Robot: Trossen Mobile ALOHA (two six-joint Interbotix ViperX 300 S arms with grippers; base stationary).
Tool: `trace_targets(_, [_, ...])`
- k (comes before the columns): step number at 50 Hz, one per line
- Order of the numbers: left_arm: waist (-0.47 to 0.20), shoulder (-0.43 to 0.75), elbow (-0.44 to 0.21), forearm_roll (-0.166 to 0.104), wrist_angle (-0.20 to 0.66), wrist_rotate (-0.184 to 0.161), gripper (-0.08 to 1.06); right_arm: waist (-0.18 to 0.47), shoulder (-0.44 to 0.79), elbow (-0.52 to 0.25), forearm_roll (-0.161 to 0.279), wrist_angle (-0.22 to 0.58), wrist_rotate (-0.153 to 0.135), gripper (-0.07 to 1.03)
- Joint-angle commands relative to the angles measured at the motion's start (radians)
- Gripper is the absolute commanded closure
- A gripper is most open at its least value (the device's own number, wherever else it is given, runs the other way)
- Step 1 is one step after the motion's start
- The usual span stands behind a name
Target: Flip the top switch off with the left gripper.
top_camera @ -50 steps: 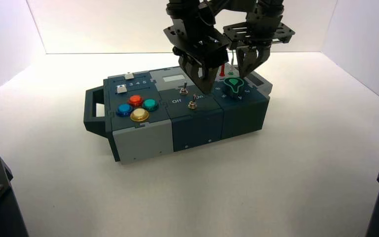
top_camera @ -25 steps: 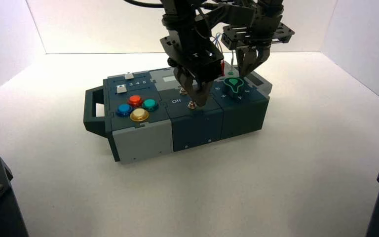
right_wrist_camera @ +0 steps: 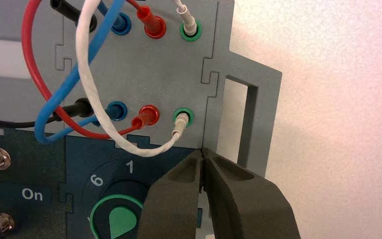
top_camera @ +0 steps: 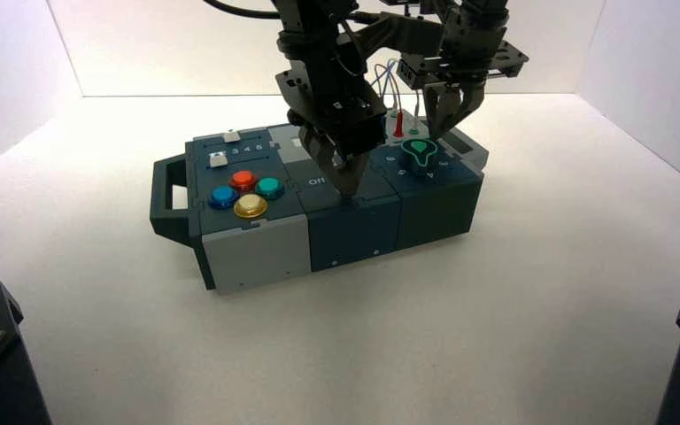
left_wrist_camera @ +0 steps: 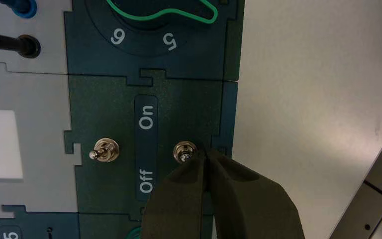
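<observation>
The dark switch panel (left_wrist_camera: 179, 114) sits in the middle of the box (top_camera: 257, 252), with two metal toggle switches beside the "On"/"Off" lettering. My left gripper (top_camera: 347, 186) is low over this panel with its fingers shut and empty. In the left wrist view its tips (left_wrist_camera: 206, 155) touch the switch nearer the box's front edge (left_wrist_camera: 184, 151). The farther switch (left_wrist_camera: 104, 151) stands free of the gripper. Both switches are hidden behind the gripper in the high view. My right gripper (top_camera: 444, 122) hovers shut over the box's back right corner (right_wrist_camera: 202, 152).
A green knob (top_camera: 419, 150) sits just right of the switch panel. Red, blue, black and white wires (right_wrist_camera: 87, 99) loop over the grey socket panel behind it. Four coloured buttons (top_camera: 248, 193) and a handle (top_camera: 166, 199) are at the box's left.
My left gripper has moved left and down, from beside the knob to the switch panel, and now covers both switches in the high view. The right gripper has stayed put.
</observation>
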State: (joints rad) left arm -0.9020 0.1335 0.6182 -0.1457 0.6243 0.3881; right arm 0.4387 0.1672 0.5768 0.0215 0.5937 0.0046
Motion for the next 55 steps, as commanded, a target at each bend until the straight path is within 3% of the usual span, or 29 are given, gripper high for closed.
trace_targets(1, [-0.008,-0.015,-0.072,0.003,0.005,0.011,1.01,0.009,0.037,0.008,0.003,0.003,0.000,0.98])
trace_targets(10, [-0.032,0.021,-0.138,0.003,0.020,0.014,1.01,0.008,0.038,0.008,0.003,0.005,-0.002,0.98])
trace_targets(18, [-0.032,0.038,-0.147,0.003,0.031,0.021,1.01,0.009,0.038,0.009,0.003,0.006,-0.002,0.98])
trace_targets(36, [-0.026,0.015,-0.087,0.011,0.031,0.023,1.01,0.009,0.041,0.006,0.002,0.006,-0.003,0.98])
trace_targets(55, [0.034,-0.051,-0.009,0.015,0.025,0.023,1.01,0.008,0.040,0.006,0.002,0.008,-0.003,0.98])
